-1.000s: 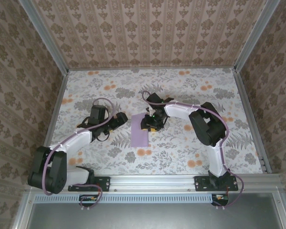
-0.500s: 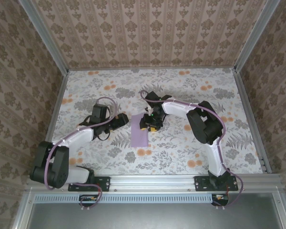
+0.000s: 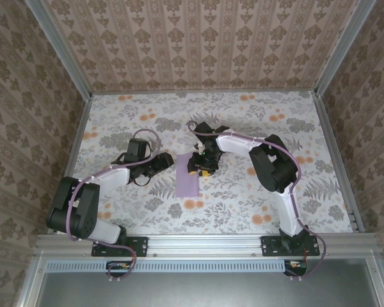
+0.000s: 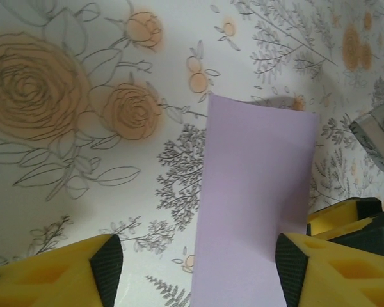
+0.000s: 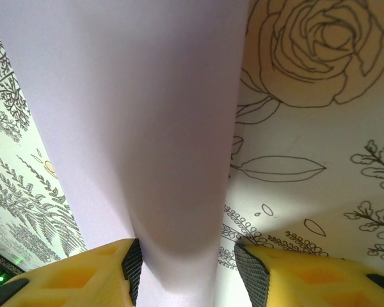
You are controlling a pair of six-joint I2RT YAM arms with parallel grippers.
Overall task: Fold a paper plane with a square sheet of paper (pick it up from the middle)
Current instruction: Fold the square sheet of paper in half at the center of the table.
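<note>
Left end effector (image 3: 164, 160) has slid in toward the sheet's 9 o'clock edge, jaws narrowing but apart, nothing held; its fingers (image 4: 105, 265) straddle the edge. Right end effector (image 3: 201, 164) stays half-closed, pads (image 5: 132, 268) on the paper at 3 o'clock. Square sheet of paper (image 3: 187, 174), folded narrow, lies mid-surface (image 3: 243, 115). Likely a two-handed crease next.

Lilac folded paper (image 3: 187, 176), flat mid-table
</note>
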